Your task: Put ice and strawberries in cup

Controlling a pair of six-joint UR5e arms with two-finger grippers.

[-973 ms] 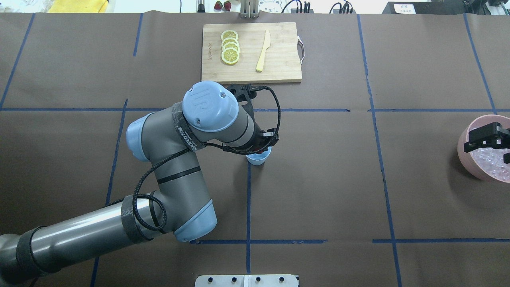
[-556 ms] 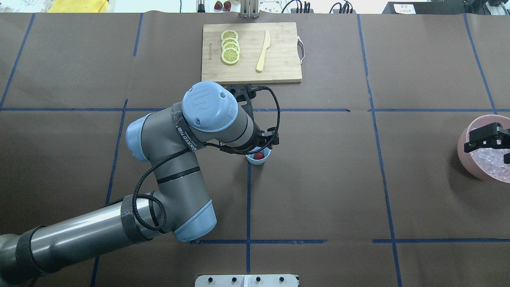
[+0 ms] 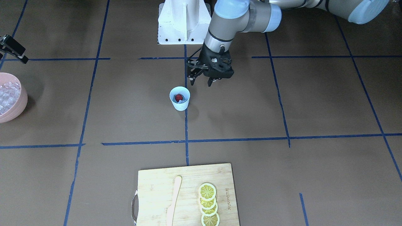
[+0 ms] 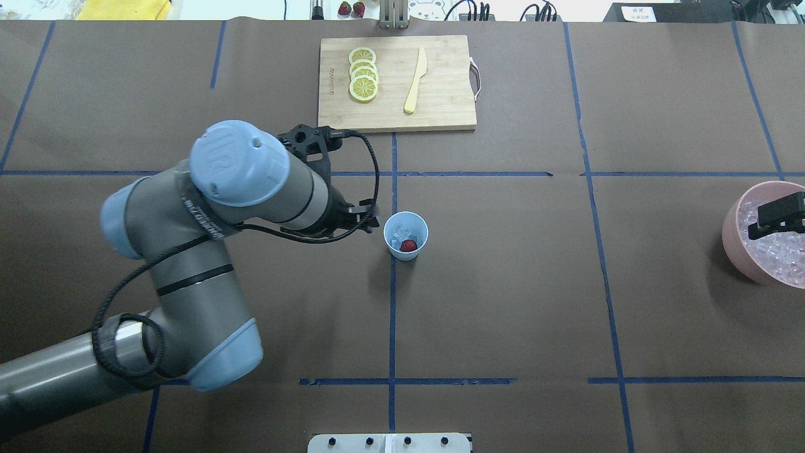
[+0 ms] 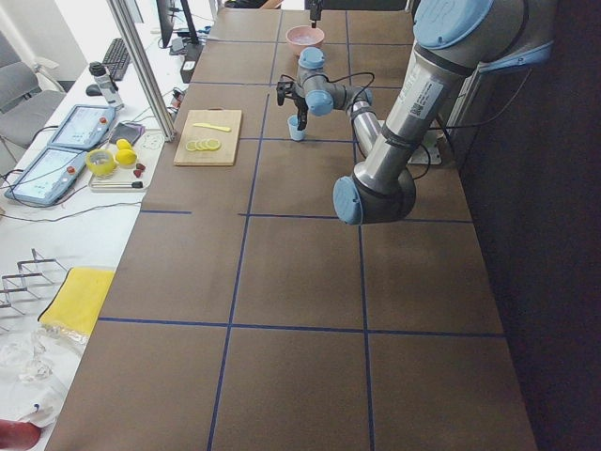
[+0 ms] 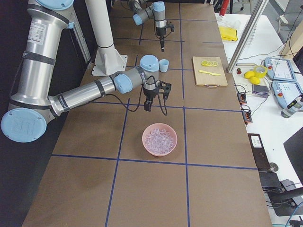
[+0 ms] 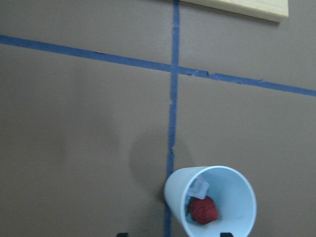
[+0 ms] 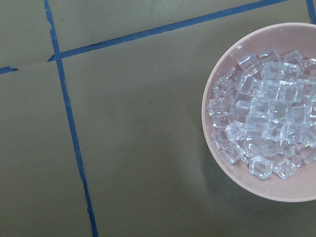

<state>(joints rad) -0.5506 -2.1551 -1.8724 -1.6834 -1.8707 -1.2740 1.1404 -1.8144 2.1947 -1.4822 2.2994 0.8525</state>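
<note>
- L tool (image 3: 201, 82): fingers spread wide, empty; hangs at 9 o'clock of cup (image 4: 406, 236), apart.
- Strawberry (image 4: 409, 246) + ice (image 4: 399, 234): inside cup, upright on counter (image 4: 503, 283).
- R tool (image 4: 780, 214): above pink bowl (image 4: 737, 255) at far 3 o'clock; opening cannot be told.

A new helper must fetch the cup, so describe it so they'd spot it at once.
Start at the wooden cutting board at the table's far edge and come toward the robot along the blue tape line. The cup stands upright on that line. It is small, pale blue, with a red strawberry and ice inside, unlike the bigger pink bowl.
</note>
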